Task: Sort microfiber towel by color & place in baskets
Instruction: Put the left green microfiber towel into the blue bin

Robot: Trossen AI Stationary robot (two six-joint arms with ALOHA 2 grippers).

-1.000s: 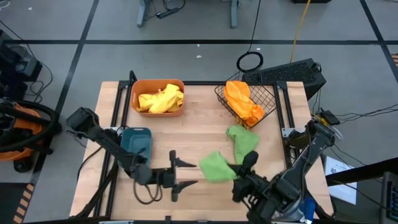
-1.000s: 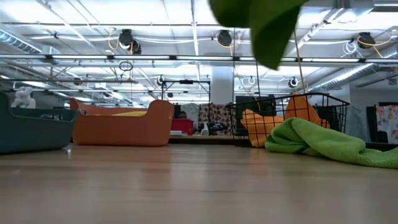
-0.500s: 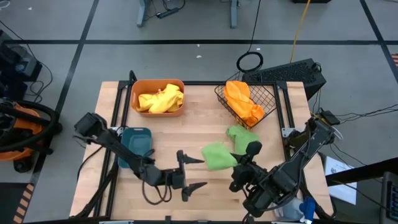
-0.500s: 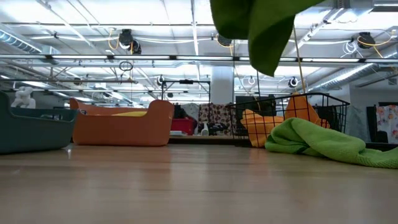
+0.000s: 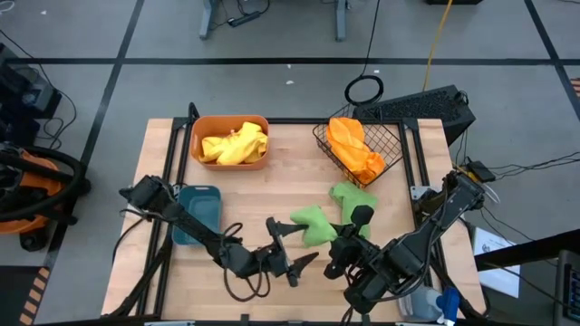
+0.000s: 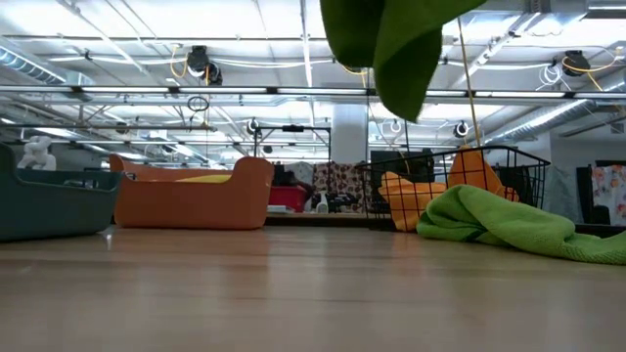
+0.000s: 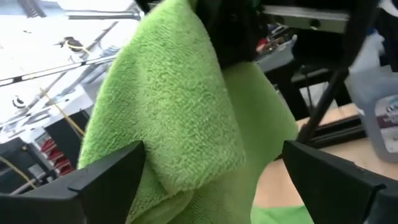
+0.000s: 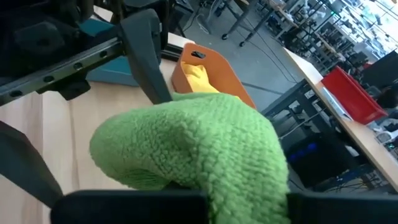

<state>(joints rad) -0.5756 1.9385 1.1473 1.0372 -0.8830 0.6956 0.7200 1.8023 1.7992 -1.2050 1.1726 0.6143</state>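
Handling a soft, light, floppy item: we log one green towel (image 5: 311, 225) held off the counter (image 5: 290, 158) in the right tool (image 5: 337, 243), clenched on its 3 o'clock edge, the rest sagging free. We judge it will drape and swing rather than slip; the hanging fold is the sound place to pinch.

Left tool (image 5: 292, 249): released, fingers spread wide on either side of that fold, just at the towel's 8 o'clock, not touching it as far as we can tell.

Second green towel (image 5: 351, 201): lying on the counter at 2 o'clock from the held one.

Baskets: orange tub (image 5: 230, 142) with yellow cloth at 11 o'clock; wire-mesh basket (image 5: 361, 145) with orange cloth at 1 o'clock; teal tub (image 5: 198, 213) at 9 o'clock, nothing visible inside.

Room: bare counter lies between towel and teal tub; the left arm crosses that path. The counter's front edge sits near both tools at 6 o'clock.
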